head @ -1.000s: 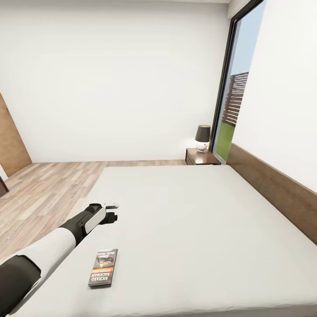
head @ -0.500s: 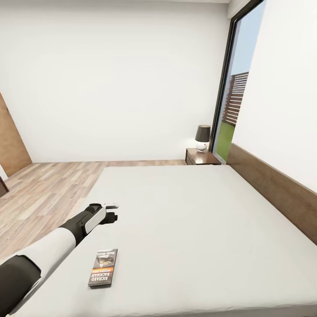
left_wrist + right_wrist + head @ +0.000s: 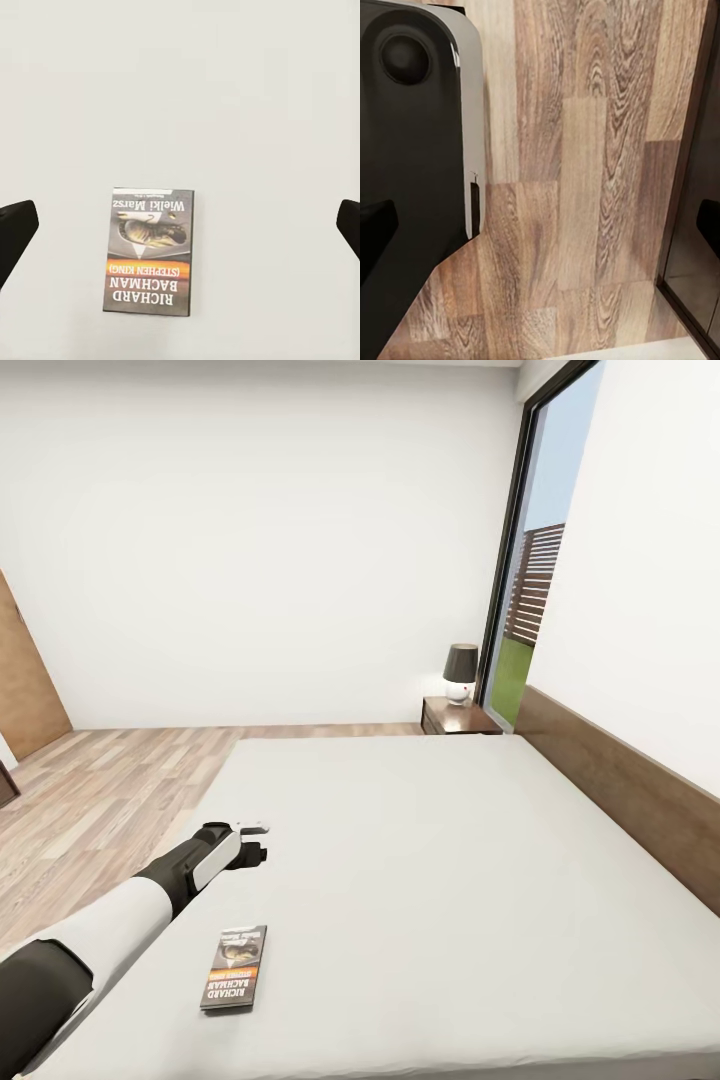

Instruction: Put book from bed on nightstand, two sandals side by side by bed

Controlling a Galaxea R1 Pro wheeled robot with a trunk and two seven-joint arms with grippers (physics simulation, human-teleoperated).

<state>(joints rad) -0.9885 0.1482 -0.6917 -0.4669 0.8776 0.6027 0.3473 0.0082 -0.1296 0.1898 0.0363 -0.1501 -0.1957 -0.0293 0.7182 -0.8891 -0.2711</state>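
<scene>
Left gripper: the left gripper point(image 3: 255, 840) hangs above the bed, its two dark fingertips point(image 3: 15, 229) spread wide at the edges of the left wrist view, nothing between them
Right gripper: the right gripper point(image 3: 540, 225) is also spread apart and empty, pointing down at the wood-plank floor point(image 3: 585, 187) beside the robot's own body
Book: the book point(image 3: 235, 967) lies flat on the mattress, nearer the robot than the left gripper and apart from it; from the left wrist it sits between the fingertips, low in that picture
Bed: the bed point(image 3: 450, 860) carries only the book in what is visible
Nightstand: the nightstand point(image 3: 458, 717) stands well apart at the far corner, by the window point(image 3: 530, 590), a lamp point(image 3: 460, 672) on top
Sandals: none to point at here
Change over the last second: none; arm, book and camera sit exactly as in both earlier head pictures
Meaning for the task: a pause, I judge; the book is not yet grasped, so every step remains
Next move: likely draw the gripper back over the book and descend; a thin book on a soft mattress may be hard to get under
</scene>
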